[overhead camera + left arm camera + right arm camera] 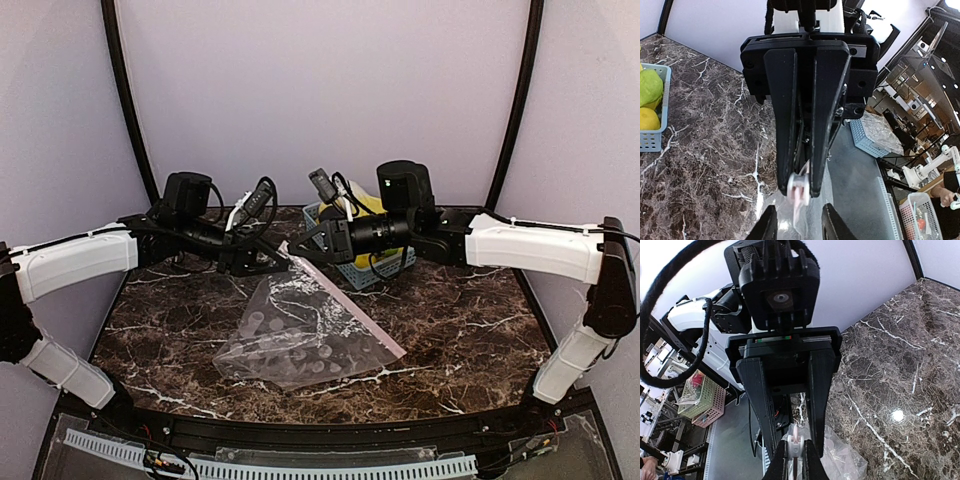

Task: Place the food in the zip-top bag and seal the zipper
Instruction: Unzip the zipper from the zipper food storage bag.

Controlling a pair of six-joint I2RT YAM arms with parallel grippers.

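The zip-top bag (300,330) hangs over the middle of the table, and the zipper (360,315) runs as a pink strip along its right edge. Both grippers meet nose to nose at the bag's raised far corner. My right gripper (796,465) is shut on the zipper's white slider (796,444). My left gripper (799,227) stands open, its fingers either side of the strip just behind the slider (799,189) and touching nothing. The food, a yellow-green leafy piece (647,87) and a yellow fruit (647,117), sits in the basket. I see no food inside the bag.
The light blue slatted basket (375,268) stands at the back, just behind and under my right arm's wrist. The left wrist view shows it as the basket (652,140) at the left edge. The enclosure's back wall is close behind both grippers.
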